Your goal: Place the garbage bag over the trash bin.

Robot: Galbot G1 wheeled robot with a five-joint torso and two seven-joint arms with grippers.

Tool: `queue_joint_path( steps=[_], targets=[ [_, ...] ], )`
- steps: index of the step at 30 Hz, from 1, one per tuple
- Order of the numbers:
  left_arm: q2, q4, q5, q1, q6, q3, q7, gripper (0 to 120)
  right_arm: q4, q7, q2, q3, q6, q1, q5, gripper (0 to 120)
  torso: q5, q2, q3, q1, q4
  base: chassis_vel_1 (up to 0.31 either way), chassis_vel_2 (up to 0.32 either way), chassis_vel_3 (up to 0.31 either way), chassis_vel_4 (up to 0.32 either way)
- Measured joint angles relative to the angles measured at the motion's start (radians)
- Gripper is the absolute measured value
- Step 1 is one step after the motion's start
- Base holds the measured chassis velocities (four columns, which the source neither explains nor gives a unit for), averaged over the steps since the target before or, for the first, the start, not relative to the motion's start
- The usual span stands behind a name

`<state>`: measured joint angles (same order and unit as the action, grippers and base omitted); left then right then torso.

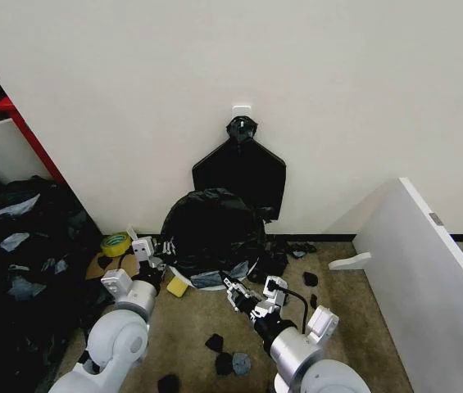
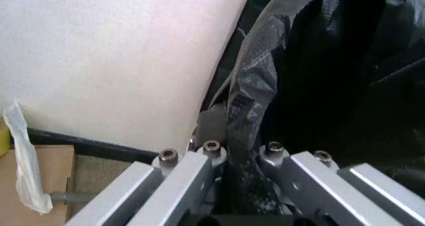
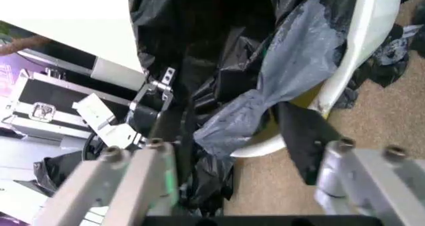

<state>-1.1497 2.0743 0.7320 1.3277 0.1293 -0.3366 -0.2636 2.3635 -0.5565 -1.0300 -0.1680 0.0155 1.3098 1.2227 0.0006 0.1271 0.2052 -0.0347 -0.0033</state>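
The glossy black garbage bag (image 1: 211, 225) hangs draped over the trash bin by the wall and hides most of it in the head view. The white bin wall (image 3: 362, 47) shows in the right wrist view beside a grey-looking fold of the bag (image 3: 265, 106). My left gripper (image 1: 156, 264) is low at the bag's left side. In the left wrist view it (image 2: 242, 154) is shut on a twisted strip of the bag (image 2: 242, 101). My right gripper (image 1: 229, 286) is at the bag's lower right, and it (image 3: 249, 154) stands open with bag film loose between the fingers.
A flat bundle of black bags (image 1: 243, 176) hangs on the wall above. A yellow tape roll (image 1: 116, 243) and cardboard lie at the left, near a heap of black bags (image 1: 26, 246). A white board (image 1: 428, 270) leans at the right. Black scraps (image 1: 223, 352) dot the carpet.
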Motion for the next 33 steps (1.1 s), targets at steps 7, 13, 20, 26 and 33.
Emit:
queue_joint_path(
  steps=[7, 13, 20, 26, 33],
  targets=[
    [0.001, 0.001, -0.002, 0.003, -0.001, 0.0, 0.0, 1, -0.007, 0.0, -0.014, 0.001, -0.002, -0.009, 0.003, 68, 0.0, 0.0, 0.0, 0.0, 0.0, 0.0, 0.0, 0.0, 0.0],
    [0.002, 0.009, -0.002, 0.007, -0.001, 0.0, 0.0, 1, -0.024, 0.0, -0.021, 0.001, -0.002, -0.014, -0.001, 51, 0.0001, 0.0, 0.0, 0.0, 0.0, 0.0, 0.0, 0.0, 0.0],
    [0.003, 0.021, -0.002, 0.013, -0.002, -0.001, 0.0, 1, -0.027, 0.01, -0.018, 0.0, -0.001, -0.009, -0.019, 24, 0.0001, 0.0, 0.0, 0.0, 0.0, 0.0, 0.0, 0.0, 0.0],
    [0.002, 0.026, -0.002, 0.015, -0.002, -0.005, 0.0, 1, -0.029, 0.031, -0.003, -0.002, -0.001, -0.001, -0.045, 5, 0.0001, 0.0, 0.0, 0.0, 0.0, 0.0, 0.0, 0.0, 0.0],
    [0.0, 0.027, 0.001, 0.014, -0.002, -0.009, -0.002, 1, -0.024, 0.067, 0.028, -0.013, -0.009, 0.012, -0.083, 0, 0.0001, 0.0, 0.0, 0.0, 0.0, 0.0, 0.0, 0.0, 0.0]
  ],
)
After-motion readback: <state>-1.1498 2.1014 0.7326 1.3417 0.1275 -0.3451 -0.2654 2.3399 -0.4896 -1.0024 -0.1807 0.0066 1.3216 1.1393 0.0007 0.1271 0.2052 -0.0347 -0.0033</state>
